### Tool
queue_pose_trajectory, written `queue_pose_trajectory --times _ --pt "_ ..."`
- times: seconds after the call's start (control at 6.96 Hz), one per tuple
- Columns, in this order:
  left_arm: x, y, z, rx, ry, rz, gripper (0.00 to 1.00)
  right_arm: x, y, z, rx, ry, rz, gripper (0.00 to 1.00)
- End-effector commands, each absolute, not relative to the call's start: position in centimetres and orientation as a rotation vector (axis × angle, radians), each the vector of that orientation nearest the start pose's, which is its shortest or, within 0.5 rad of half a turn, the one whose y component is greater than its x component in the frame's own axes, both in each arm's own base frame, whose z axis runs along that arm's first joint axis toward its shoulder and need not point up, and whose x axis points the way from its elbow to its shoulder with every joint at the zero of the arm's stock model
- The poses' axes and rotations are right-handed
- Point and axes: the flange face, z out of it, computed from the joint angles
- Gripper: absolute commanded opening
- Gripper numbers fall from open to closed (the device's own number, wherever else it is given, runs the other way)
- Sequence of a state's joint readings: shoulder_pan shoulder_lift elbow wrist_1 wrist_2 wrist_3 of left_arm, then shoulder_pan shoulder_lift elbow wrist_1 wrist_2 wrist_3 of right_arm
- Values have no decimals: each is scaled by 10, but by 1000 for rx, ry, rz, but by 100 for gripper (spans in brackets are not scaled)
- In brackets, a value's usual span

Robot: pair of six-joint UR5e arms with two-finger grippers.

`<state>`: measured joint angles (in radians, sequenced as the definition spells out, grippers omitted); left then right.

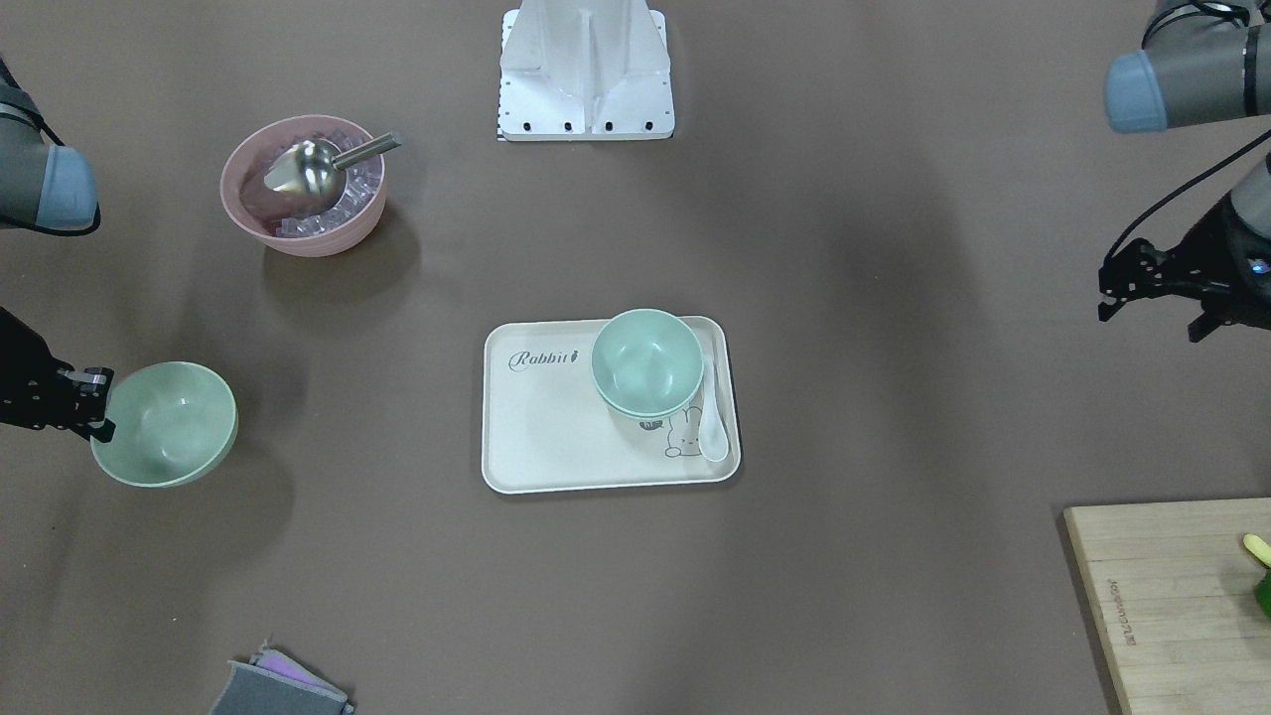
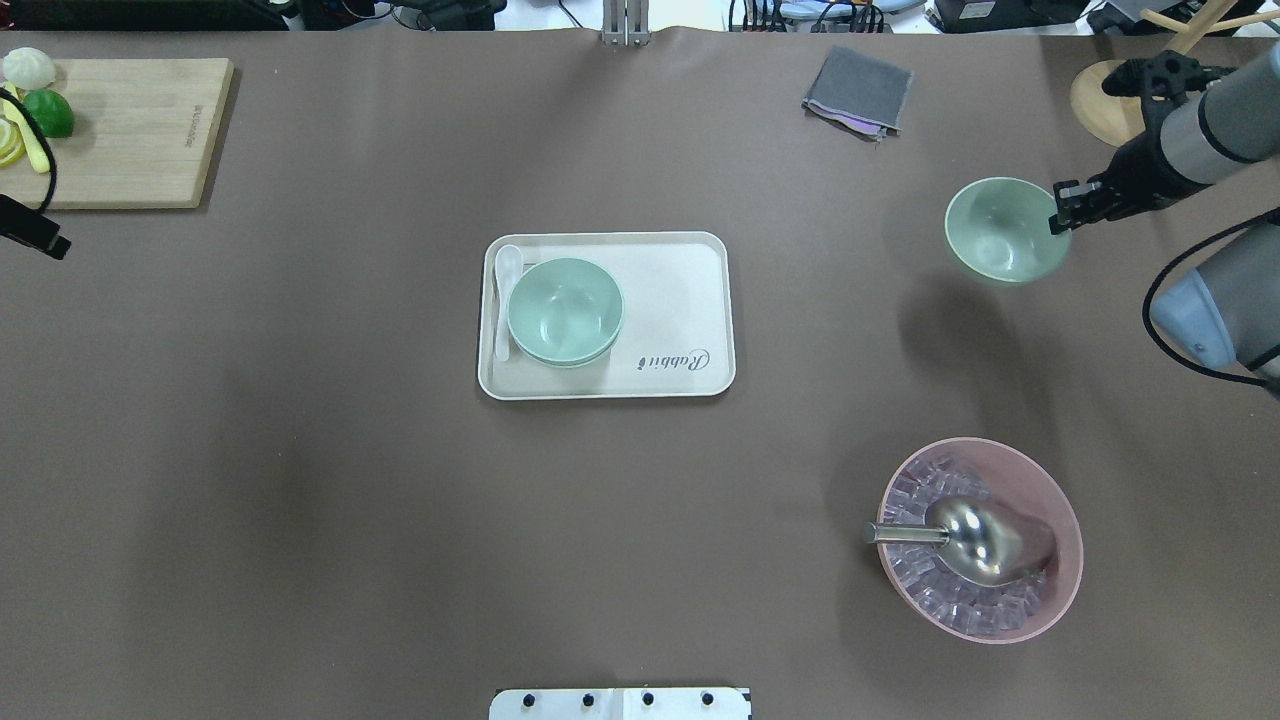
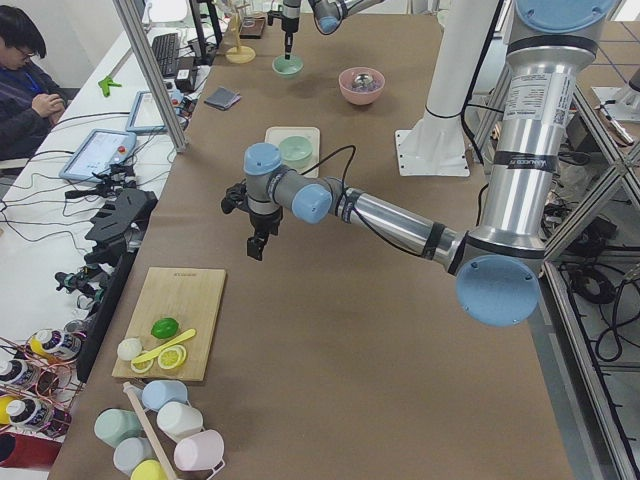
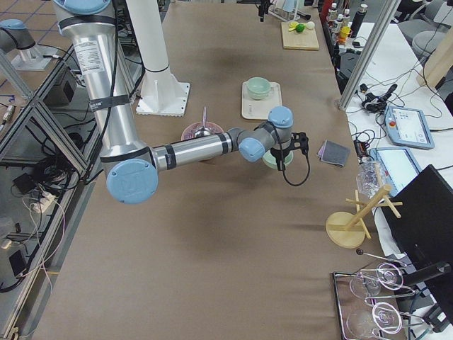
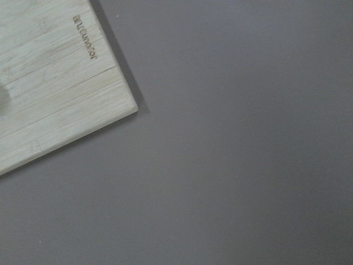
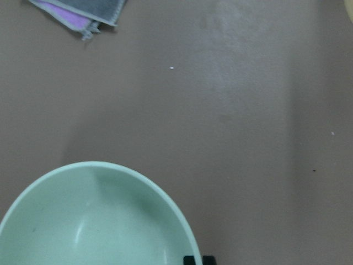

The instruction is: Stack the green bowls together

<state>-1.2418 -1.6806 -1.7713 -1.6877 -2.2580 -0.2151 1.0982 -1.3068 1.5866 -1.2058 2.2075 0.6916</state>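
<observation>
Nearest the robot's base, on the right of the matte brown worktop, a round pink bowl holds clear ice cubes and a polished metal scoop, whose handle reaches over the rim. At mid-worktop a cream tray with rounded corners carries two green bowls. They are smooth, round and matte, nested one in the other, with a white spoon just beside them. Farther out on the right, the right jaws are closed on the rim of the third green bowl, holding it tilted and clear of the worktop, its shadow thrown to one side. The left jaws hang over bare worktop near the corner of a pale wooden cutting board; they stand fully open. A folded grey cloth lies toward the far edge.
</observation>
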Motion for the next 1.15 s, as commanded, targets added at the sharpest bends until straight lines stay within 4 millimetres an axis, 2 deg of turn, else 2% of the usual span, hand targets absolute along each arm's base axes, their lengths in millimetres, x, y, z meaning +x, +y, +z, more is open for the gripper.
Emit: queue_pose_trajectory --times 0.0,0.14,0.29,0.43,0.57,0.72,1.01 --pt "12 -520 555 192 785 286 99 -235 -581 375 128 -846 -6 0" --pt "-33 -513 569 173 767 280 99 -249 -570 339 98 -836 -23 0" --pt "-54 -507 575 181 761 300 99 -276 -556 301 38 -843 53 0" --pt "-58 -496 584 171 760 292 99 -316 -538 260 -12 -881 151 0" --pt "-59 -495 587 167 754 289 99 -352 -522 237 -49 -886 234 0" --pt "-60 -482 598 149 758 282 99 -389 -504 221 -67 -866 349 0" --pt "-60 -468 607 137 761 276 99 -446 -468 207 -56 -875 513 0"
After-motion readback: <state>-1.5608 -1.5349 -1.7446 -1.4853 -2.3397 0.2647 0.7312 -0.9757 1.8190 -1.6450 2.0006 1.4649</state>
